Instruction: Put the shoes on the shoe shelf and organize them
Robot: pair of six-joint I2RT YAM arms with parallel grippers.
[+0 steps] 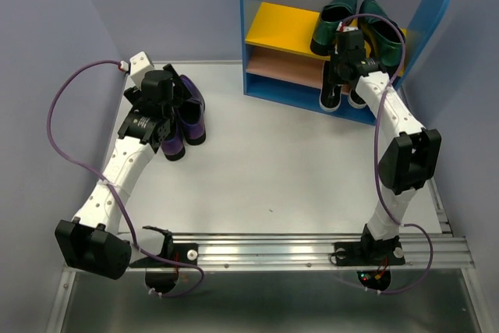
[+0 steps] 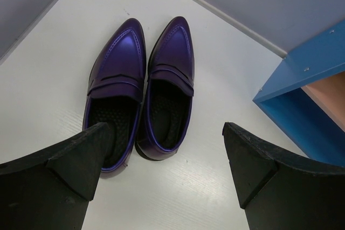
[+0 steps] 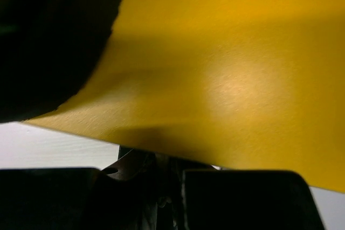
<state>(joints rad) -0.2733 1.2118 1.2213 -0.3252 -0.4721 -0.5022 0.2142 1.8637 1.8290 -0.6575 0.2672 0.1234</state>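
Two dark purple shoes [image 1: 187, 115] lie side by side on the table at the left, toes pointing away [image 2: 171, 74]. My left gripper [image 2: 164, 149] hangs open high above the shoes, holding nothing. The shoe shelf [image 1: 248, 21] stands at the back right, and two glossy green loafers [image 1: 337, 17] rest on its yellow board [image 1: 281, 25]. Black sneakers with white soles [image 1: 330, 97] sit at the shelf's blue base. My right gripper [image 1: 343, 68] is at the shelf front above them. In the right wrist view it [image 3: 167, 187] is shut on dark sneaker material, just under the yellow board [image 3: 226, 79].
The shelf's blue base and tan middle board [image 2: 329, 100] lie to the right of the purple shoes. Purple walls close in the table at the left and back. A metal rail [image 1: 312, 247] carries both arm bases at the near edge. A dark shape [image 3: 48, 36] fills the right wrist view's upper left.
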